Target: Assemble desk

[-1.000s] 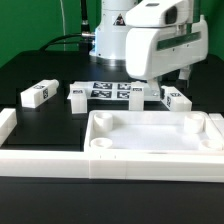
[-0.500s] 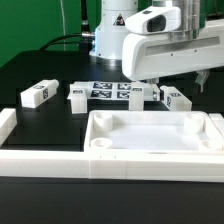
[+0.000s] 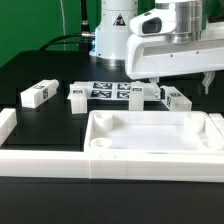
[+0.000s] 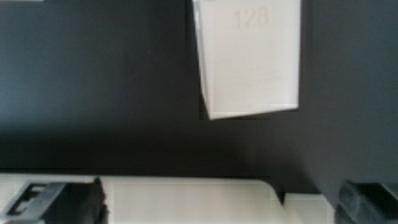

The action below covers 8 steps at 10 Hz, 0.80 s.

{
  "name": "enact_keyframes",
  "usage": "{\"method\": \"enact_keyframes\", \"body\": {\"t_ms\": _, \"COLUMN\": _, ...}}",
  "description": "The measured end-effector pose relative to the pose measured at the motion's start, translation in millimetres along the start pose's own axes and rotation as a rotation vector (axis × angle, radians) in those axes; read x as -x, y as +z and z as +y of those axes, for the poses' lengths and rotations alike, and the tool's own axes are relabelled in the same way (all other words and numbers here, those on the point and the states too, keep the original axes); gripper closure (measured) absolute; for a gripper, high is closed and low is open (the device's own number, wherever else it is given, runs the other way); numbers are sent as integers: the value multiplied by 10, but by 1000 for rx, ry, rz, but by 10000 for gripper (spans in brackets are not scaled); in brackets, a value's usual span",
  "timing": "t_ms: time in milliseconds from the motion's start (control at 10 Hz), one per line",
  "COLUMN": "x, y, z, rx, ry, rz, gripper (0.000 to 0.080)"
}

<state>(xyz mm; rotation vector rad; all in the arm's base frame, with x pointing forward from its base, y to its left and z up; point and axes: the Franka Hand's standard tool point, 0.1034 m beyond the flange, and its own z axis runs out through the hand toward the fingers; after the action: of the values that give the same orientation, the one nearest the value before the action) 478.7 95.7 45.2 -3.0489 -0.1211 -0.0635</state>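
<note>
The desk top [image 3: 155, 135], a white tray with a raised rim and corner sockets, lies on the black table. Behind it lie white tagged legs: one [image 3: 36, 94] at the exterior view's left, one [image 3: 77, 96] further in, one [image 3: 138, 93] near the middle and one [image 3: 177, 98] at the right. My gripper [image 3: 178, 87] hangs open above the rightmost leg, holding nothing. In the wrist view a long white block [image 4: 246, 55] lies on the dark table ahead of my gripper [image 4: 205, 200]. Its dark fingers [image 4: 50, 200] stand wide apart with a pale surface between them.
The marker board [image 3: 108, 90] lies flat between the middle legs. A long white border rail [image 3: 110, 165] runs along the front of the desk top. Another rail piece [image 3: 8, 125] stands at the exterior view's left. The robot's base [image 3: 110, 40] rises behind the legs.
The hand has turned and shifted slightly down and toward the exterior view's right, so both fingers now show spread apart. The desk top and legs have not moved.
</note>
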Motion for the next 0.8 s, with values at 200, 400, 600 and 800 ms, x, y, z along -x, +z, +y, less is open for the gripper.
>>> {"method": "enact_keyframes", "body": {"t_ms": 200, "x": 51, "y": 44, "z": -49, "rx": -1, "ry": -38, "rz": 4, "gripper": 151}}
{"method": "enact_keyframes", "body": {"t_ms": 400, "x": 43, "y": 41, "z": -46, "rx": -1, "ry": -38, "rz": 5, "gripper": 151}}
{"method": "enact_keyframes", "body": {"t_ms": 600, "x": 44, "y": 41, "z": -57, "rx": 0, "ry": -36, "rz": 5, "gripper": 151}}
{"method": "enact_keyframes", "body": {"t_ms": 800, "x": 83, "y": 69, "z": -220, "rx": 8, "ry": -77, "rz": 2, "gripper": 151}}
